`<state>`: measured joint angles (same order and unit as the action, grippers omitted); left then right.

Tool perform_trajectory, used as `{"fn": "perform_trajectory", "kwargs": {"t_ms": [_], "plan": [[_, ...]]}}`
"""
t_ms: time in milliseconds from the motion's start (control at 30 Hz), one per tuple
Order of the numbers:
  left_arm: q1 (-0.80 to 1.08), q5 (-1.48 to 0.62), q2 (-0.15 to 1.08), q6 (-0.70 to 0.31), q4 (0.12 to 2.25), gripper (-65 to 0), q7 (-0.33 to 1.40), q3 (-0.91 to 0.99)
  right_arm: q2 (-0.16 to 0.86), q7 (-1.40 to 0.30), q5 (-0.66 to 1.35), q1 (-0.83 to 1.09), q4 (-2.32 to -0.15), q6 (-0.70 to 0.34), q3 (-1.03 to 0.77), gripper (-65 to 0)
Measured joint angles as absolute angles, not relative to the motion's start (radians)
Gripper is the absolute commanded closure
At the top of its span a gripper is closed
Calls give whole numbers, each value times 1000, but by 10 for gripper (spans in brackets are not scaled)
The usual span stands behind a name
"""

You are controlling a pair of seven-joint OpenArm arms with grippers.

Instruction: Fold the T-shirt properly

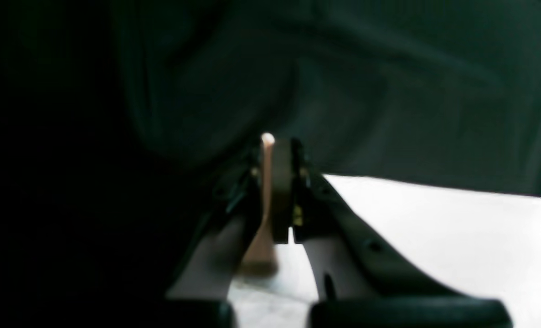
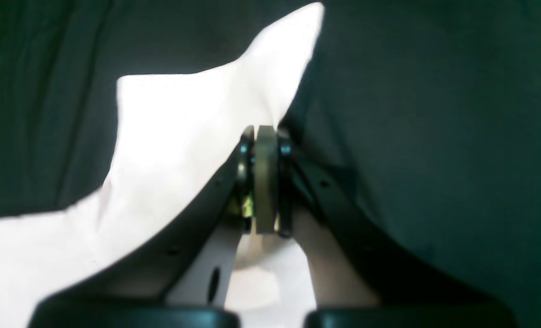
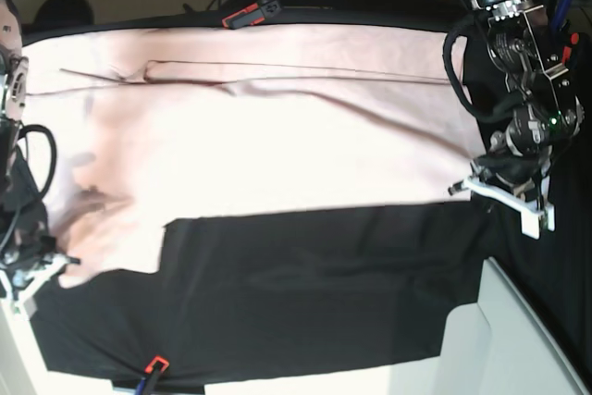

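Pale pink T-shirt (image 3: 250,136) spread across upper half of black table cloth (image 3: 314,293), both grippers pinching its edges.

Base view: shirt lies flat, upper left to upper right of frame, with a sleeve flap dropping at lower left; right gripper (image 3: 42,270) sits at that lower-left flap, left gripper (image 3: 481,182) at the shirt's right edge, mid-right of frame. Jaw state too small to read here. Left wrist view settles it: left gripper (image 1: 277,191) pressed together on a thin pinkish fold of fabric, shirt bright at lower right of frame, dark cloth above. Right wrist view: right gripper (image 2: 265,182) pressed together at the shirt's edge, fabric peaking to a point at top centre. Only base view shows the clamps (image 3: 264,8) at the cloth's top and bottom edges.
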<state>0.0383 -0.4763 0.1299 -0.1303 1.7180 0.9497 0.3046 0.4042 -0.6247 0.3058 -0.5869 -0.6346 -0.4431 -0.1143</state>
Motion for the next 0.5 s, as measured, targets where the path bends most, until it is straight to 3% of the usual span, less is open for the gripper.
{"fn": "perform_trajectory", "kwargs": {"t_ms": [500], "plan": [[-64,-476,128,-131,1718,0,951,305,449,-644,306,-584,-743,-446,-122,0]]}}
